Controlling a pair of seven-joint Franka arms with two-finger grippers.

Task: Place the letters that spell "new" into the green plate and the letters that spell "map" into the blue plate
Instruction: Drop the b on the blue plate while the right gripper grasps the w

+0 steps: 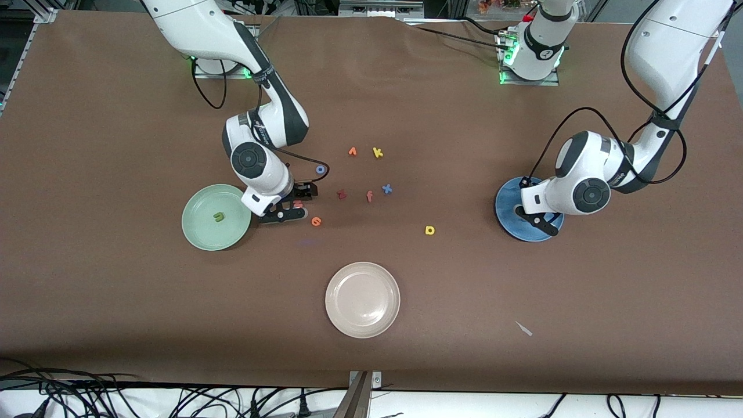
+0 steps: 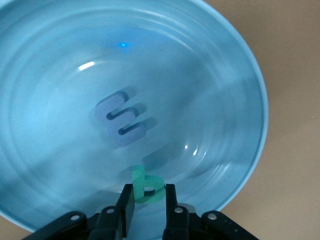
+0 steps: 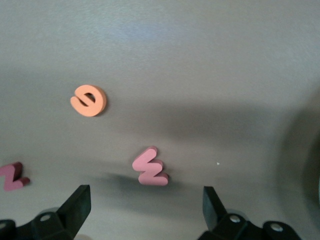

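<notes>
My right gripper (image 3: 145, 207) stands wide open with nothing in it, low over the table just beside the green plate (image 1: 200, 232), and the salmon-pink w (image 3: 150, 166) lies flat on the brown table (image 1: 116, 116) between and just ahead of my two fingertips (image 3: 77, 197). That is what my next move turns on, I judge: the letter's zigzag runs along my reach, roughly across the line from one finger to the other, so I would be closing across the zigzag once I come down a little more. The orange e (image 3: 89, 100) lies farther out ahead of me, apart from the w and nearer the front camera in the overhead view, and a dark red z (image 3: 12, 176) sits off to one side. The olive-green n (image 1: 218, 217) already rests in the green plate. My left gripper (image 2: 147, 202) is low in the blue plate (image 2: 250, 100), fingers nearly closed around the teal p (image 2: 146, 186), which lies flat between the pads; I cannot tell whether I grip it firmly or am letting go. The blue m (image 2: 122, 120) lies flat in that plate, near the p. The yellow a (image 1: 429, 230) waits on the table between the two plates, nearer the blue plate, so my left arm seems the one for it.
</notes>
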